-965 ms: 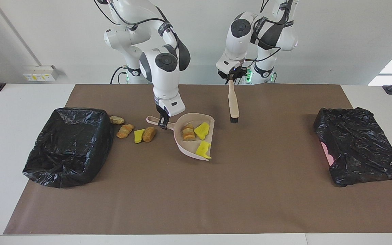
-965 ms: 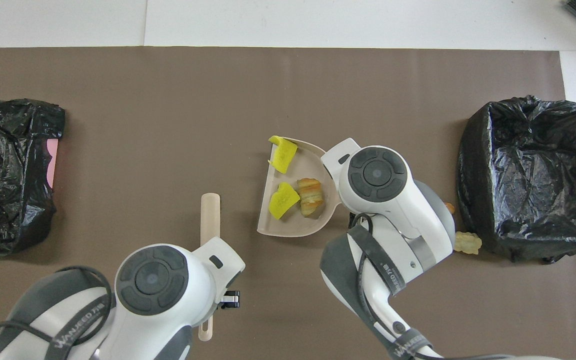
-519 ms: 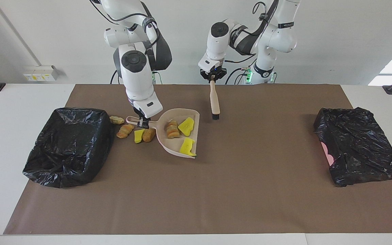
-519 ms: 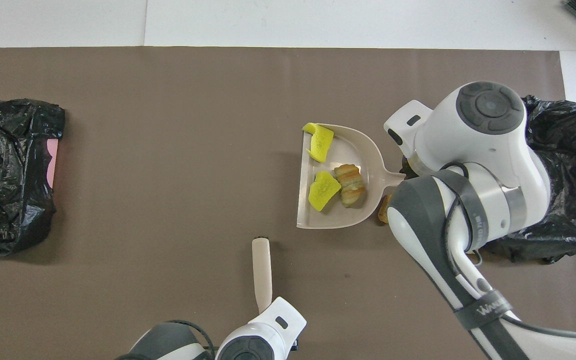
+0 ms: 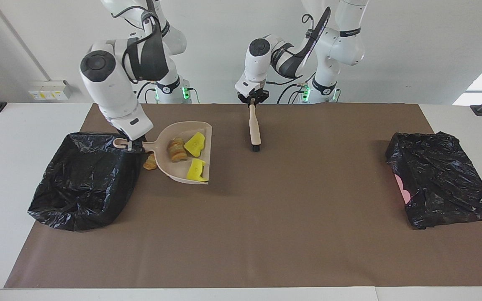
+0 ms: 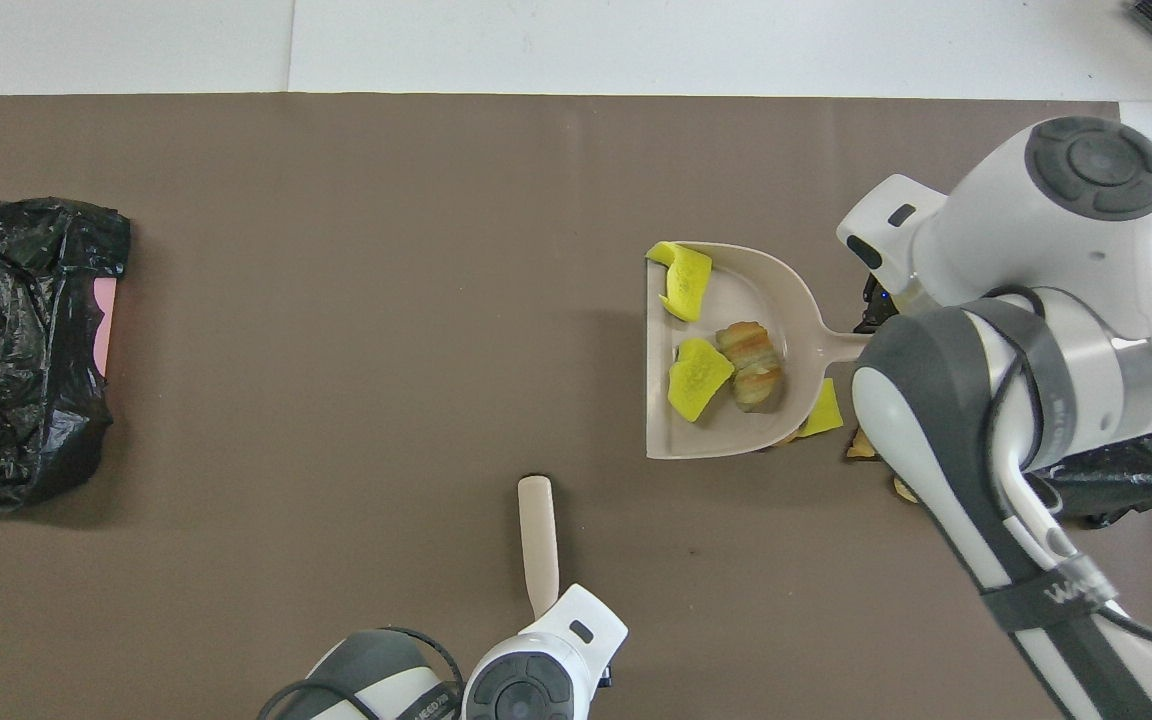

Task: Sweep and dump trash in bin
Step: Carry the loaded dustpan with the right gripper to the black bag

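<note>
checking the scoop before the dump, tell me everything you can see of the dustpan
The dustpan is beige, plastic-looking, with a flat open mouth and a looped handle. The right gripper is shut on that handle beside the black-lined bin. The pan is lifted and carries two yellow chunks and a ridged tan lump.

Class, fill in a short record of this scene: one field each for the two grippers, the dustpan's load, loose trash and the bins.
right gripper: shut on dustpan handle, at the edge of the nearby bin
left gripper: shut on brush, bristles down
dustpan load: two yellow chunks, one bread lump
loose trash: scraps beside that bin, partly hidden
second bin: left arm's end of table
</note>
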`<control>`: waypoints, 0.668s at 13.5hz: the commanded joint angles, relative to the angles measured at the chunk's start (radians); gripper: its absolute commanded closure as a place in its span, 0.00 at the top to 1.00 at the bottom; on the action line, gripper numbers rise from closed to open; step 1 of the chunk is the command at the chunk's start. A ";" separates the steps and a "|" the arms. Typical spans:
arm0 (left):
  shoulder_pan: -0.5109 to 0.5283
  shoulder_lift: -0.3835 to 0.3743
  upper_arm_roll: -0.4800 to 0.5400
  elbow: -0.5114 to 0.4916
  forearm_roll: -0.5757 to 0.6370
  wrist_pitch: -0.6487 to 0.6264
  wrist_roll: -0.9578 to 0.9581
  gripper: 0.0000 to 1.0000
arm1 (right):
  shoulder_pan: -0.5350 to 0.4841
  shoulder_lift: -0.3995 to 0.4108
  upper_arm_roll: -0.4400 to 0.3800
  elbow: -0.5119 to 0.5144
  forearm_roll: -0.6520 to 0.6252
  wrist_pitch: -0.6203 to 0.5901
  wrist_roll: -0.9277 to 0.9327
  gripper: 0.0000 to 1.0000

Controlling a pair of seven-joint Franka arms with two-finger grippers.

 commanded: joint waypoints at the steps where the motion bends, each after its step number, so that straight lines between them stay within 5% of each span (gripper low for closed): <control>1: -0.012 0.025 0.021 0.015 -0.009 0.025 0.001 0.95 | -0.144 -0.001 0.008 0.016 0.023 -0.025 -0.220 0.00; 5: 0.117 0.021 0.029 0.095 -0.006 -0.050 0.018 1.00 | -0.310 0.009 0.007 0.038 -0.059 -0.002 -0.487 0.00; 9: 0.293 -0.023 0.032 0.147 0.009 -0.182 0.125 1.00 | -0.382 0.017 0.007 0.049 -0.246 0.134 -0.560 0.00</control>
